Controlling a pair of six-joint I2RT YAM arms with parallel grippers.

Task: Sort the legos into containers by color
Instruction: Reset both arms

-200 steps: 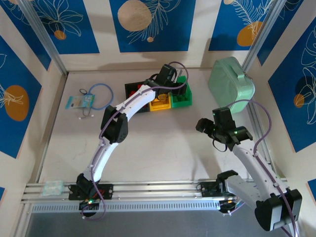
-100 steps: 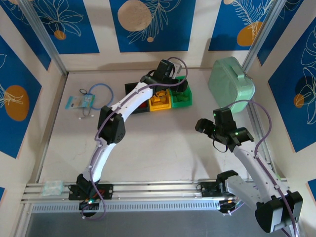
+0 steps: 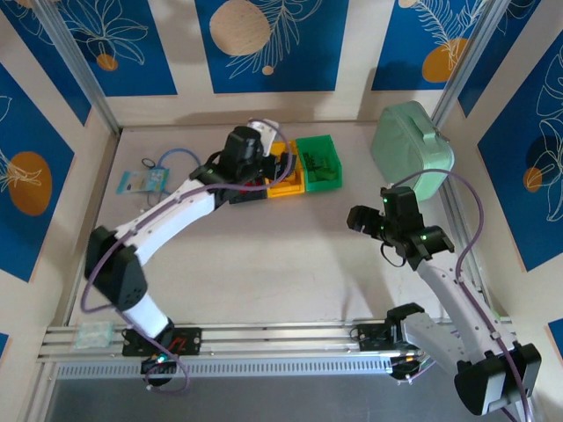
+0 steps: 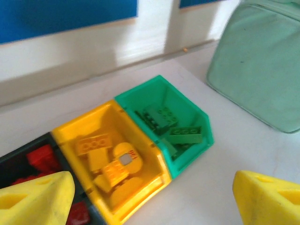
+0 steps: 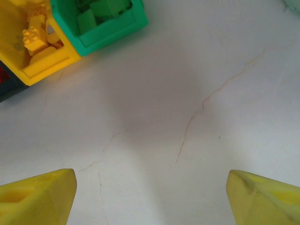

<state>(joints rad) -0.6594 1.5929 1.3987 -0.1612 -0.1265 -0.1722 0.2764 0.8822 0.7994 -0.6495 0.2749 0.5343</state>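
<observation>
Three joined containers stand at the back middle of the table: a black bin (image 3: 249,195), a yellow bin (image 3: 286,185) and a green bin (image 3: 301,143). In the left wrist view red legos (image 4: 42,157) lie in the black bin (image 4: 18,150), yellow-orange legos (image 4: 110,164) in the yellow bin (image 4: 142,206), and green legos (image 4: 185,135) in the green bin (image 4: 189,159). My left gripper (image 3: 261,165) (image 4: 152,206) hovers open and empty above the black and yellow bins. My right gripper (image 3: 361,220) (image 5: 150,199) hangs open over bare table, the green bin (image 5: 112,33) to its upper left.
A large mint-green case (image 3: 412,145) (image 4: 262,61) sits at the back right, close to the green bin. A blue cable loop (image 3: 180,167) and a small packet (image 3: 145,180) lie at the back left. Walls close the table on three sides.
The left arm has swung left and risen higher above the bins. The right arm has barely moved.
</observation>
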